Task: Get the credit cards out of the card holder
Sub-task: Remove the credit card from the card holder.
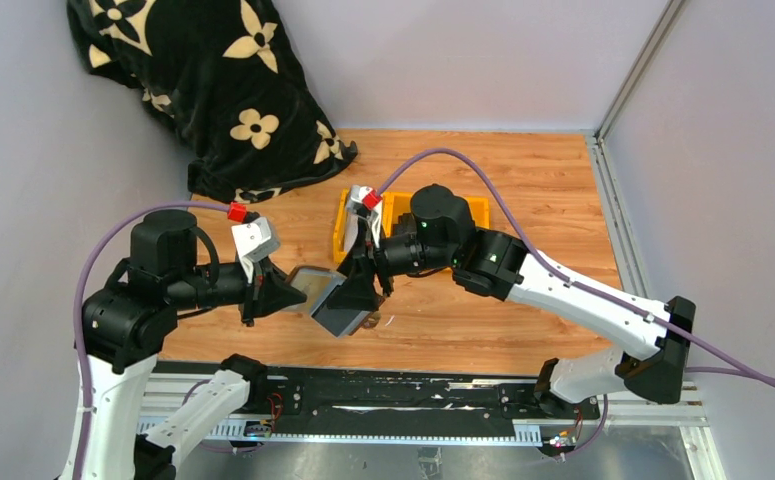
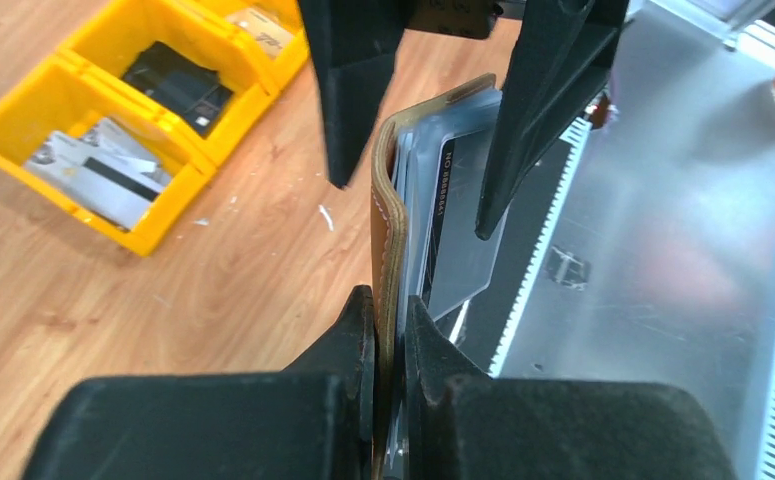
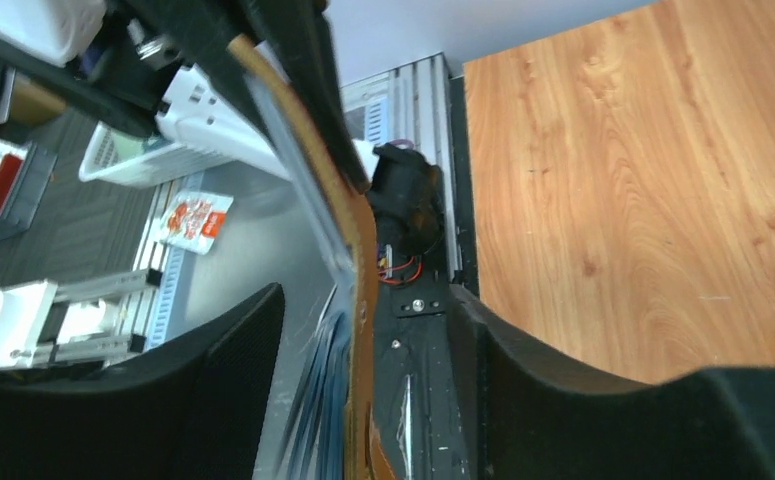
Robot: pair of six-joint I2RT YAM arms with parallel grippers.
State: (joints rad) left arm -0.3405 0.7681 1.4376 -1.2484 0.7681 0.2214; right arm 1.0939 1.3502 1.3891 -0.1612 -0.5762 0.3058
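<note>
The brown leather card holder hangs in the air above the table's near edge, grey inner face up. My left gripper is shut on its left edge; the left wrist view shows the pads pinching the brown leather. A grey credit card sits inside its clear plastic sleeves. My right gripper is open and straddles the holder's far end. In the right wrist view the holder and the sleeve edges stand between the right gripper's fingers, with a gap on each side.
Yellow bins stand behind the grippers; in the left wrist view the bins hold cards and a black item. A black flowered blanket lies at the back left. The metal rail runs along the near edge.
</note>
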